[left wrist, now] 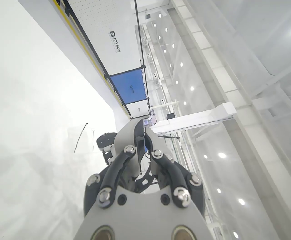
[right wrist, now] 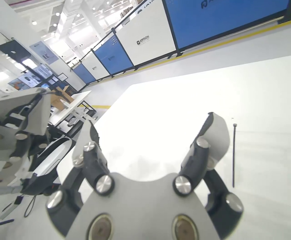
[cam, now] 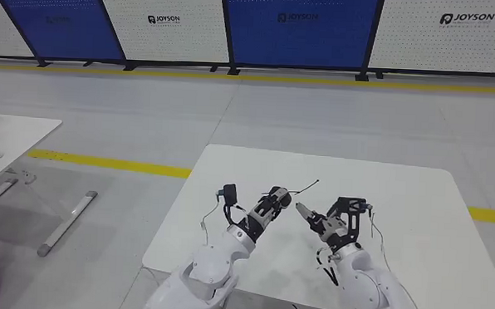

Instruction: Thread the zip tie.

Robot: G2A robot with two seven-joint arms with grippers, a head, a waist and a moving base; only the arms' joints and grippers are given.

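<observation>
left hand [left wrist: 142, 127] tight on zip tie [left wrist: 170, 137]

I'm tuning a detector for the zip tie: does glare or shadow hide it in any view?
Top view: even light, the zip tie a thin dark line on the table. Left wrist view: the table glares white, the zip tie reads dark, with a fainter line beside it, perhaps its shadow. Right wrist view: same glare, zip tie plainly dark.

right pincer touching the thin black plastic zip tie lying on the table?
Apart. Right wrist view shows a strip of white table between the open right pincer and the thin black plastic zip tie.
</observation>
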